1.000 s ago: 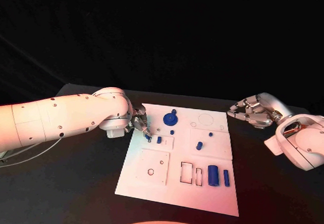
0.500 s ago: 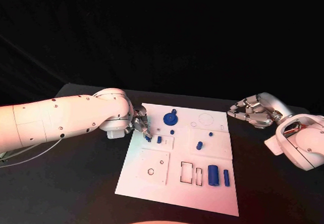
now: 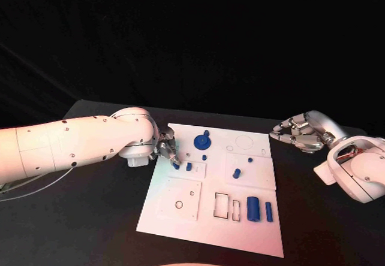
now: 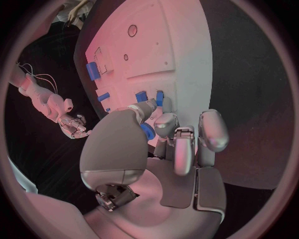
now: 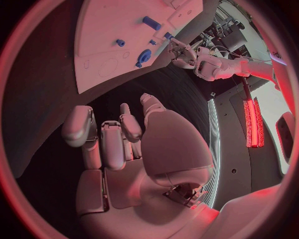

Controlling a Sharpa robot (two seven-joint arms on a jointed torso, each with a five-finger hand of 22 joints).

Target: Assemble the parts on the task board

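White rectangular task board (image 3: 206, 230) carries small blue parts (image 3: 253, 208); left hand (image 3: 166, 148) pinches a small blue piece (image 3: 175, 165) at its edge; right hand (image 3: 298, 134), fingers curled on nothing, hovers beside it over the black surface (image 3: 84, 223).

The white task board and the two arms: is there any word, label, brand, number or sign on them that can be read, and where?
No readable text.
White task board: black outlines of circles and rectangles, no letters or numbers.
White left arm: small dark dots, no text.
White right arm: no marking legible.
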